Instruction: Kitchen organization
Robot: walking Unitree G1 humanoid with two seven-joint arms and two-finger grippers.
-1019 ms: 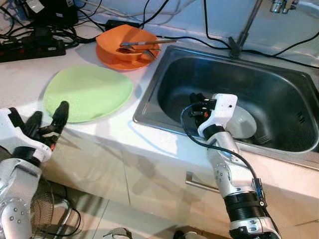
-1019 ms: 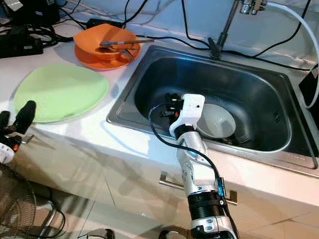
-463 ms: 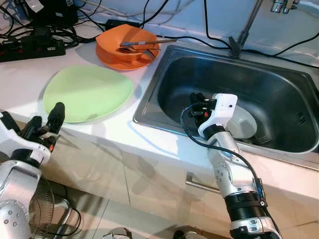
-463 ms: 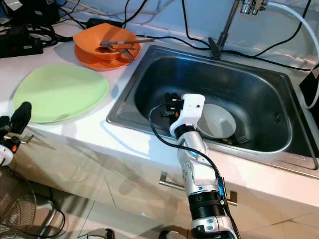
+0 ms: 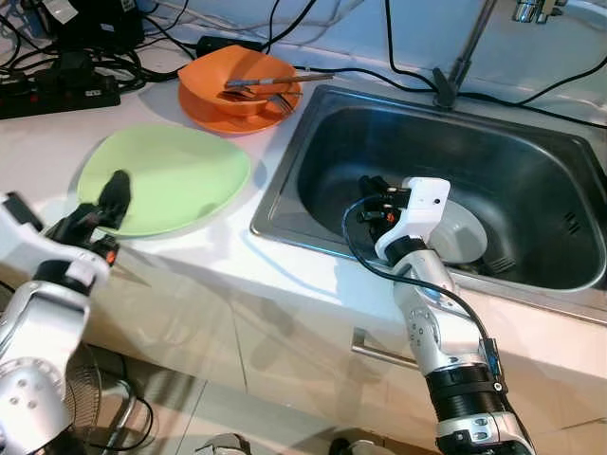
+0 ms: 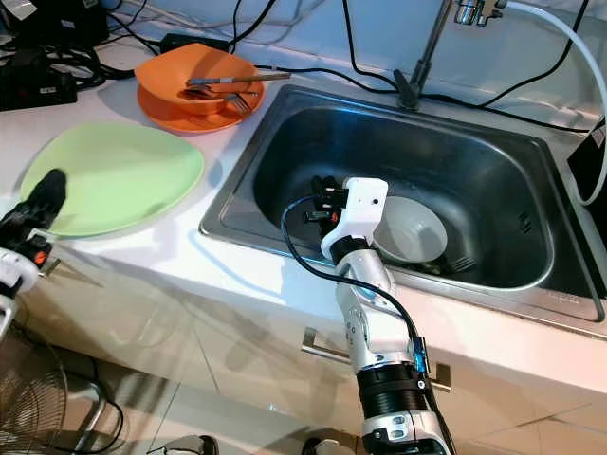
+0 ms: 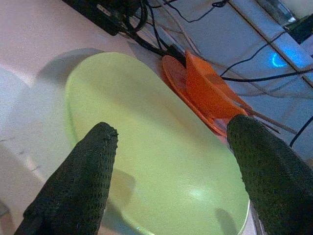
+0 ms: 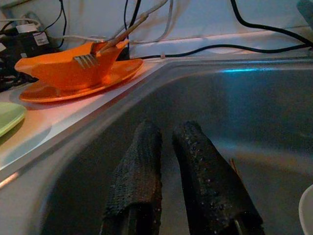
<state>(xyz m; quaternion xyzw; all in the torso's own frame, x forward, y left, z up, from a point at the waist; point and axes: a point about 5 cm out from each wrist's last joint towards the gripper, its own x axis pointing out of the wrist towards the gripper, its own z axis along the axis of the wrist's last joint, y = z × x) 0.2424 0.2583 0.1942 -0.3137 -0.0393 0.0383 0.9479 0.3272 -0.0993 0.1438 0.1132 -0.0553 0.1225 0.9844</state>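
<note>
White table carried a green plate, an orange bowl on an orange plate, and a steel sink holding a white bowl.

Left eye view: left gripper sat at the green plate's near rim, one finger over the rim. A second earlier it hung lower, off the table edge; it had risen and moved in. Judgement: approach to grasp the plate, grasp not yet made. Right gripper was in the sink beside the white bowl, unchanged across the three moments.

Right eye view: same layout. Fork and a long utensil lay in the orange bowl; the left gripper was cut off at the frame's edge.

Left wrist view: fingers spread wide, released, plate between them, nothing held. Contact with the rim could not be confirmed.

Right wrist view: fingers drawn nearly together, narrow gap, holding nothing, pointing along the sink wall. White bowl was only a sliver at frame edge. Sink floor was dim; small debris there was unclear.
</note>
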